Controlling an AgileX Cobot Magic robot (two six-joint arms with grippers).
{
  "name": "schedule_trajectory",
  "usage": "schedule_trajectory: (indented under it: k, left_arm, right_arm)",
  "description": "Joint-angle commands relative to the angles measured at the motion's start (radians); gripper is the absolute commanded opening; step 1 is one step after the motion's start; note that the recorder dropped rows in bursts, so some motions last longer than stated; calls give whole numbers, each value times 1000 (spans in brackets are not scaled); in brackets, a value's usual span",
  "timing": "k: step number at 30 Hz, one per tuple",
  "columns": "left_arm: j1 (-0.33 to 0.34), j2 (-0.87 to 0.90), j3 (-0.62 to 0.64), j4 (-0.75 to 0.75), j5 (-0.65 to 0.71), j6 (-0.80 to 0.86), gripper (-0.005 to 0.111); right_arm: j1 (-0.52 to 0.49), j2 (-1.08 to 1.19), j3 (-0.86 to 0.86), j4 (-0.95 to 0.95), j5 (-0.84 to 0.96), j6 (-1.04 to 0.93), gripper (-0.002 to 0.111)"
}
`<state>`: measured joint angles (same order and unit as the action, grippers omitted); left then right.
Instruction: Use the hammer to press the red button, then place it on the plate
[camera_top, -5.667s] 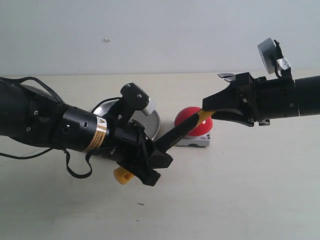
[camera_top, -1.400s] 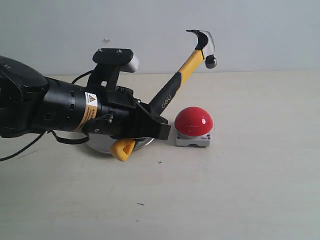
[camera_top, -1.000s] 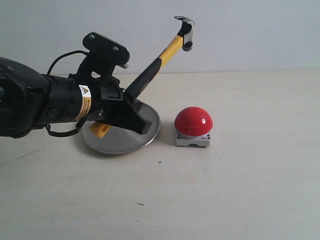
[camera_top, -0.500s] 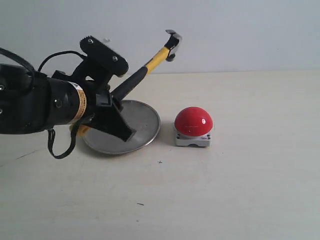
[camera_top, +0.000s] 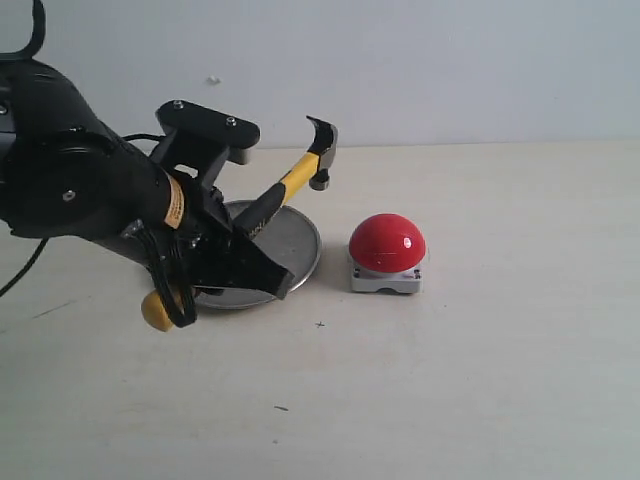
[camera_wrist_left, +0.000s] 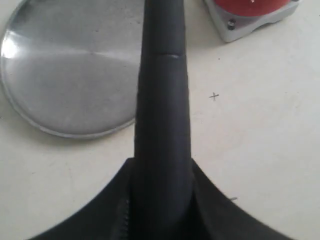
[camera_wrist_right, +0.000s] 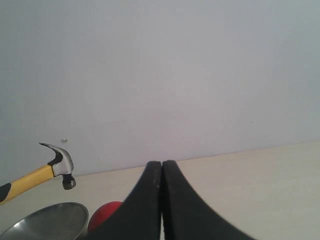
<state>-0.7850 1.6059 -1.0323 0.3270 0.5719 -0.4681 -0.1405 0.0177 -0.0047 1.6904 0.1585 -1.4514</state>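
My left gripper (camera_top: 255, 262) is shut on the hammer's (camera_top: 290, 185) black handle (camera_wrist_left: 162, 100), above the near edge of the plate. The hammer slants up and to the right; its dark head (camera_top: 321, 147) hangs over the far rim of the silver plate (camera_top: 295, 240), and its yellow tip (camera_top: 157, 310) pokes out low on the left. The red button (camera_top: 387, 243) sits on its grey base to the right of the plate, untouched. The right wrist view shows my right gripper (camera_wrist_right: 162, 167) shut and empty, far from the hammer (camera_wrist_right: 55, 167), plate (camera_wrist_right: 50, 220) and button (camera_wrist_right: 102, 215); it is outside the exterior view.
The left arm's black body (camera_top: 70, 170) and its cable cover the left side of the table. A pale wall stands behind the table. Bare tabletop (camera_top: 500, 350) lies in front of and to the right of the button.
My left arm has swung the hammer leftward, away from above the button. Its head has dropped lower over the plate. The handle's yellow tip now shows below the arm.
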Motion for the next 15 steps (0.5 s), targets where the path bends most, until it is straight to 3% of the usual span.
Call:
schedule_trajectory:
  k: [1, 4, 8, 15]
  left_arm:
    - [-83, -27, -15, 25, -102, -152, 0]
    - [-166, -18, -11, 61, -159, -256, 0]
    - [-220, -2, -5, 195, -157, -423, 0]
    - [-228, -8, -3, 275, -179, -439, 0]
  right_arm:
    - [1, -5, 5, -7, 6, -1, 0]
    - [1, -5, 5, -7, 6, -1, 0]
    - [1, -5, 5, -7, 6, -1, 0]
    - [1, -5, 5, -7, 6, -1, 0]
